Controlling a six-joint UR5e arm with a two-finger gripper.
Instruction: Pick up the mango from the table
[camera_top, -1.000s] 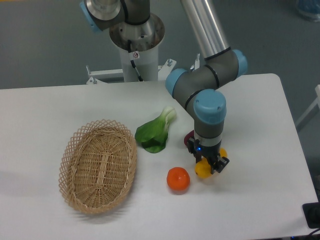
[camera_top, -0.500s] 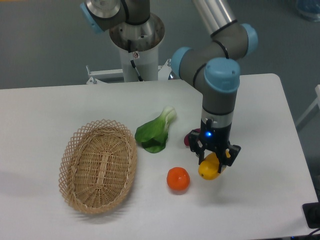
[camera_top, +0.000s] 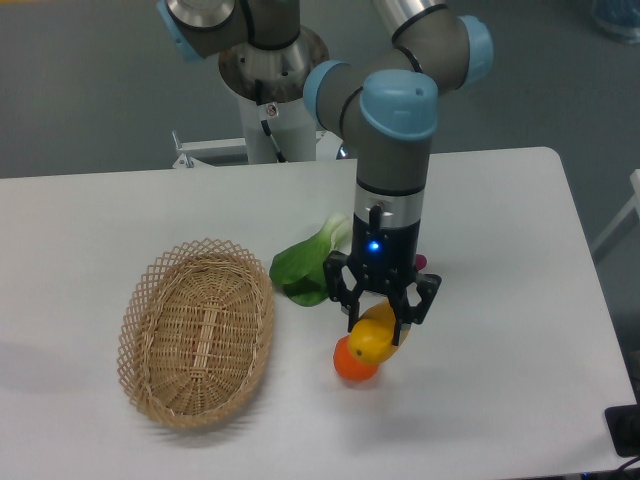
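Note:
My gripper (camera_top: 380, 318) is shut on the mango (camera_top: 373, 337), a yellow oval fruit shading to orange. It holds the mango in the air above the white table (camera_top: 520, 300). The mango hangs in front of the round orange (camera_top: 350, 365), which lies on the table and is partly covered by it. The arm comes down from the top middle, with a blue light on its wrist.
A woven wicker basket (camera_top: 197, 330) lies at the left. A green leafy vegetable (camera_top: 305, 265) lies left of the gripper. A dark red vegetable (camera_top: 421, 262) shows only a sliver behind the wrist. The robot's base (camera_top: 270, 80) stands behind the far edge.
The gripper has lifted higher and moved left with the mango in it, from right of the orange to over it. The dark red vegetable is now nearly hidden behind the wrist.

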